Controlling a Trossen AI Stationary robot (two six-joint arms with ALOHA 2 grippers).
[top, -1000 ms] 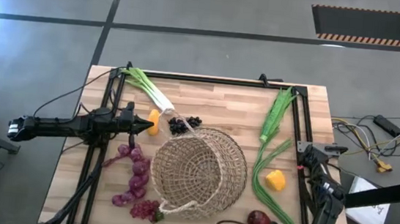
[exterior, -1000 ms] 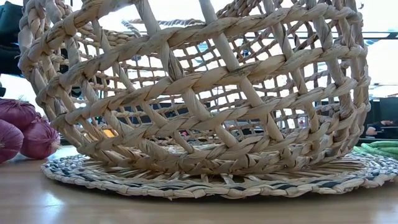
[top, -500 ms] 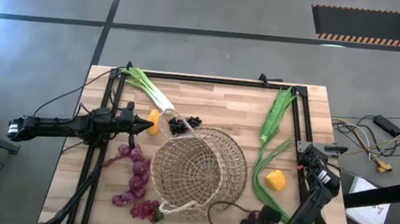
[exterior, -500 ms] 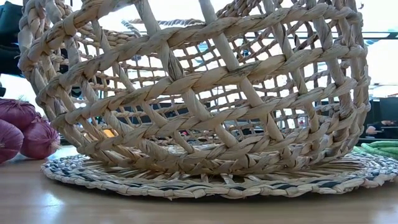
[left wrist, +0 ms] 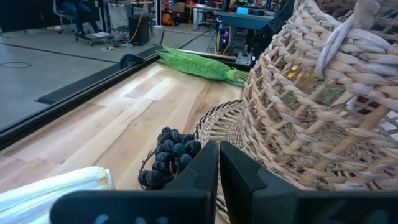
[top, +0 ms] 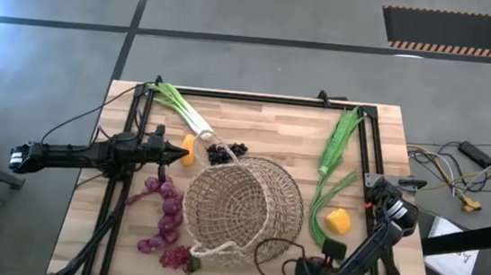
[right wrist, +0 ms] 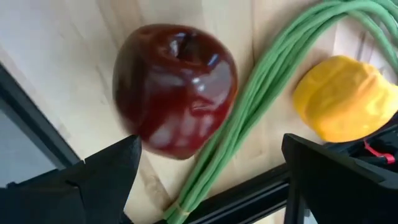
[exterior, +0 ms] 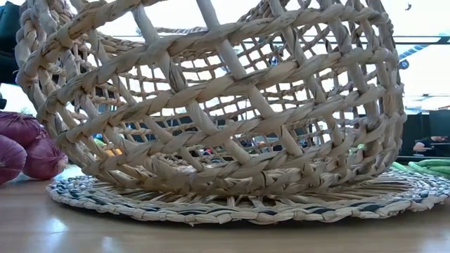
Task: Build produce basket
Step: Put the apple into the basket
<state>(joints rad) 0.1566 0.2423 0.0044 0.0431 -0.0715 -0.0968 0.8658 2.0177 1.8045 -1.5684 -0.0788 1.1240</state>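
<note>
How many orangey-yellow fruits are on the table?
2: one orange piece just ahead of the left gripper, one yellow-orange piece by the green stalks. The basket may hide more.

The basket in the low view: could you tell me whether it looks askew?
Yes, slightly: the basket seems to lean sideways on its flat woven mat rather than sitting square.

Pale tan woven basket (top: 243, 211) on a darker-flecked mat; glossy dark red apple (right wrist: 175, 90); green stalks (right wrist: 261, 93); yellow-orange piece (right wrist: 344, 98); near-black grapes (left wrist: 169, 157) (blue sheen); light striped wooden table (top: 265, 126).
</note>
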